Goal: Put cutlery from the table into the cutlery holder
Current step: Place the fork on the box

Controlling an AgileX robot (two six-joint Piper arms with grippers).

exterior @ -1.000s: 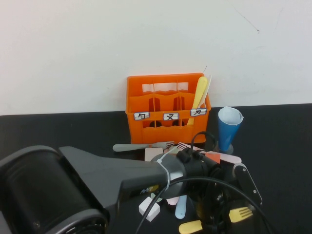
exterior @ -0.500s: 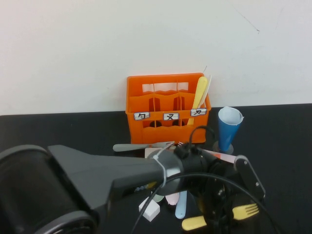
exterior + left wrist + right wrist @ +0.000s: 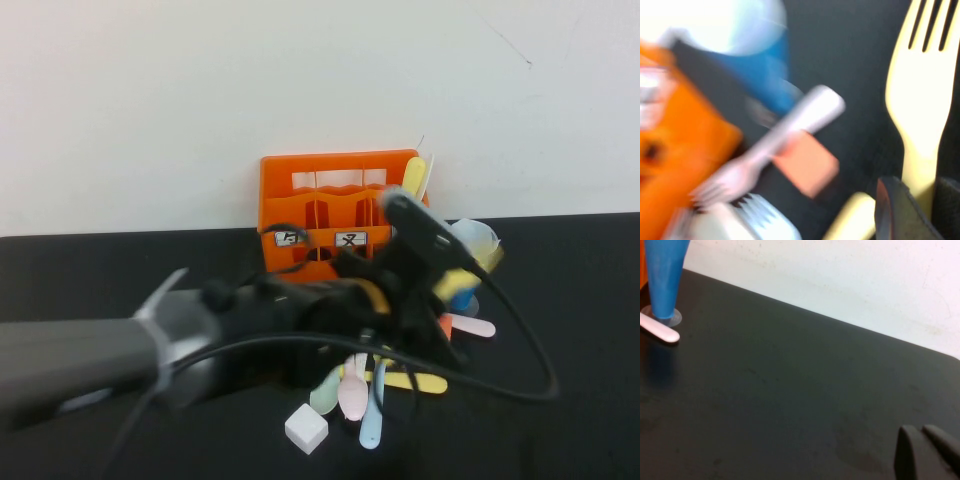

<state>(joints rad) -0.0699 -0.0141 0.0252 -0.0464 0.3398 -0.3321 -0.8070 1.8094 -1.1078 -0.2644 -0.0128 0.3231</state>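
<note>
My left gripper (image 3: 448,268) is shut on a yellow fork (image 3: 924,100) and holds it off the black table (image 3: 560,330), close in front of the blue cup and just right of the orange cutlery holder (image 3: 335,212). The holder's corner also shows in the left wrist view (image 3: 675,150). A yellow piece (image 3: 414,178) stands in its right compartment. Pink (image 3: 352,395), light blue (image 3: 372,422), mint (image 3: 325,396) and yellow (image 3: 412,381) cutlery lie on the table under my arm. My right gripper (image 3: 924,452) is shut and empty, high over bare table at the right.
A blue cone cup (image 3: 662,275) stands right of the holder, with a pink handle (image 3: 660,333) at its foot. A pink fork (image 3: 765,152) lies just behind an orange block (image 3: 807,167). A white block (image 3: 306,428) sits near the front.
My left gripper has risen from the table's front with the yellow fork and swung back toward the holder and blue cup. The cutlery pile beneath is still partly covered by my arm.
</note>
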